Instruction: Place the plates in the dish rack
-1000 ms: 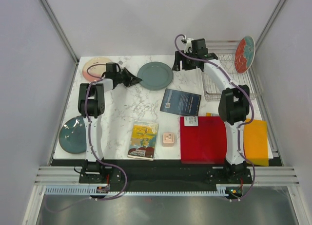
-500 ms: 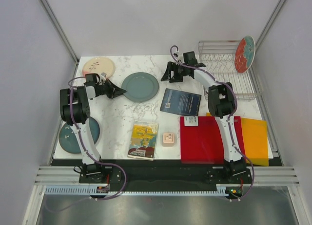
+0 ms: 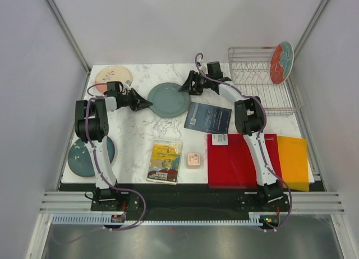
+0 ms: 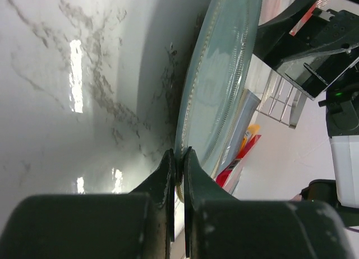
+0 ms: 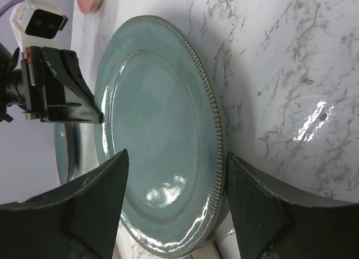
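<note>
The plain grey-green ceramic plate is held by its rim near the far edge of the tabletop. It looks stiff, slick and breakable, best pinched at its beaded rim. The left fingers are pressed together against that rim; the right fingers gape wide, empty.

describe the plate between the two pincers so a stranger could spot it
On the marble table, look at the back middle, between the cream-and-pink plate and the wire dish rack. The grey-green plate held there is plain with a beaded rim, unpatterned and paler than the dark teal plate.
</note>
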